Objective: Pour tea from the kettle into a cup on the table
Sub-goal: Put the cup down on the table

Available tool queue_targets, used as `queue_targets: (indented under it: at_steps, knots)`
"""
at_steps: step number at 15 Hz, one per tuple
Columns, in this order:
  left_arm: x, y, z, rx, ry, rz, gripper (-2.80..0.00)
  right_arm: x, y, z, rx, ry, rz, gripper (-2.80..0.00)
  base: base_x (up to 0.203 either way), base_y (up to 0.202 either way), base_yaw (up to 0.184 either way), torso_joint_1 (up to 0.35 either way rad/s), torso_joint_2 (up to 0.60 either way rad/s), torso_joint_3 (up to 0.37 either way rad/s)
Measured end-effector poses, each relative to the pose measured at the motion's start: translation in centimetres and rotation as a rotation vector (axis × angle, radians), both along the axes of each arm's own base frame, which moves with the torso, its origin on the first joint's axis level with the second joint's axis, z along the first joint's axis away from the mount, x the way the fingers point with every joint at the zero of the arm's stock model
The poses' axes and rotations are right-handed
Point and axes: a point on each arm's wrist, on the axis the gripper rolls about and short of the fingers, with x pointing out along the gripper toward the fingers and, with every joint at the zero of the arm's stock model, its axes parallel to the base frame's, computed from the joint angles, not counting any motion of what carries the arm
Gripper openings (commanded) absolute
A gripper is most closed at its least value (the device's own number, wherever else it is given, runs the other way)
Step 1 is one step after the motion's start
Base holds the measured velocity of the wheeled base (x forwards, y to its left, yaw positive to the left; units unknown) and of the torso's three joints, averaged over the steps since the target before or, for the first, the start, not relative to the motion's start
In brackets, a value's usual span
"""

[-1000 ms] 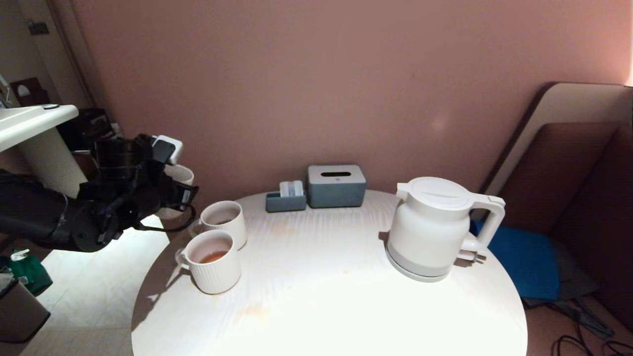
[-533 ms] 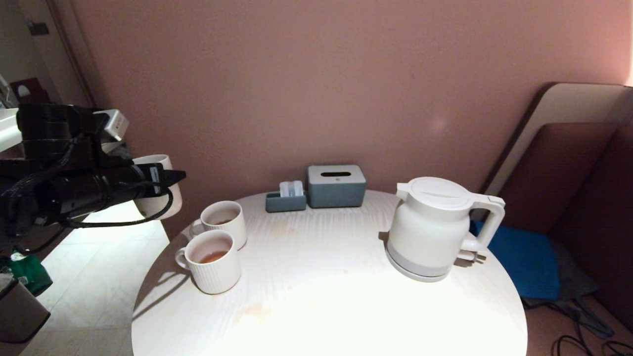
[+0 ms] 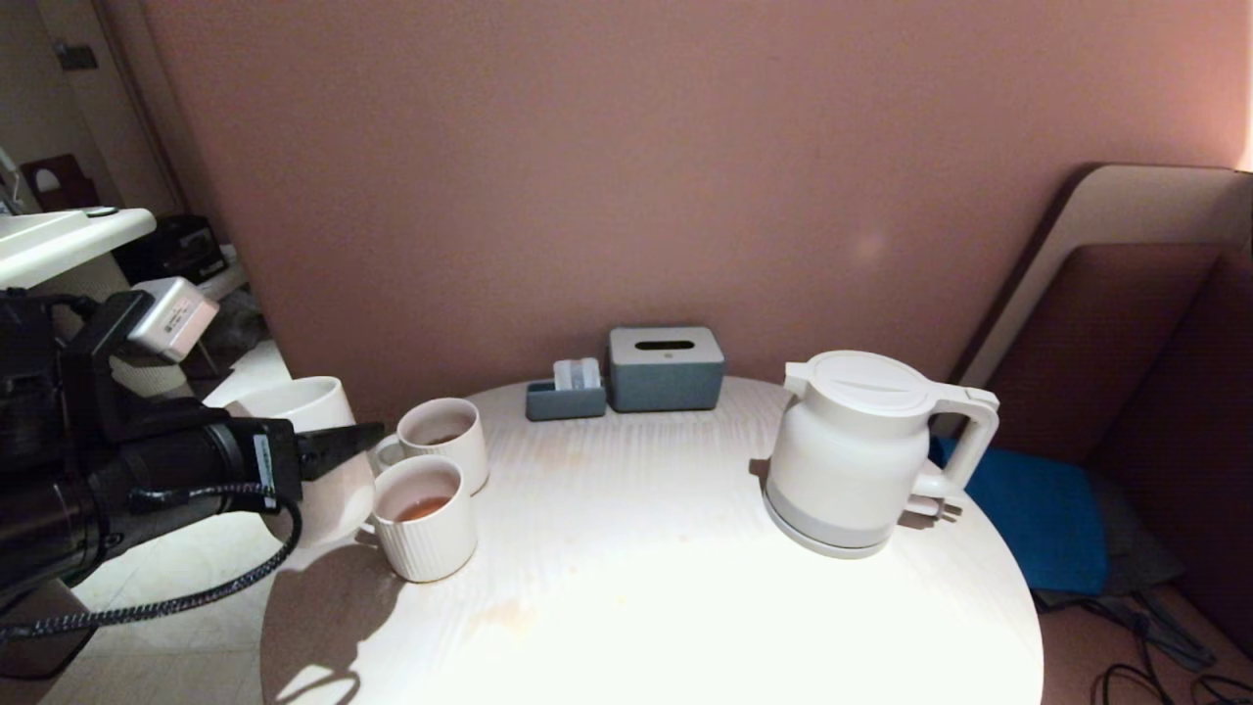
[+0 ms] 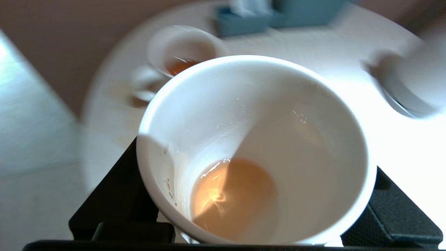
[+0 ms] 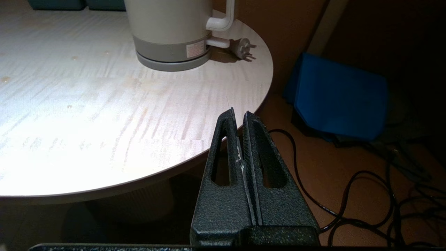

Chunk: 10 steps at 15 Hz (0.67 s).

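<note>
One cup (image 4: 258, 139) between left tool (image 3: 338, 460) fingers.

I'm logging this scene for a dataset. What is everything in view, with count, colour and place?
kettle: 1, white, table's right side.
ribbed mugs: 2, white, table's left edge, tea visible in the nearer.
cup: 1, white, held at the table's left edge, a little tea inside.
tissue box: 1, grey-blue, far edge.
small tray: 1, grey-blue, beside the box.
table: 1, pale wood, round.
left tool: black, gripping the cup.
right tool: black, shut, off the table's near right edge.
</note>
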Motion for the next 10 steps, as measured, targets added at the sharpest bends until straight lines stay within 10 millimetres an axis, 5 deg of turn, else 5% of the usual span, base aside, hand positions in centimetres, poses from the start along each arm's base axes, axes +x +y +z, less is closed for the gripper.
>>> queue_targets:
  at_steps: [4, 10]
  knots:
    - [-3.3, -1.7, -1.3, 0.006, 0.009, -0.145, -2.8, 0.0, 0.0, 0.0, 0.0, 0.0, 0.0, -2.8, 0.0, 0.0, 0.0, 0.0, 0.0, 0.0]
    - [-5.6, -2.7, -3.9, 0.041, 0.057, -0.269, -2.8, 0.0, 0.0, 0.0, 0.0, 0.0, 0.0, -2.8, 0.0, 0.0, 0.0, 0.0, 0.0, 0.0]
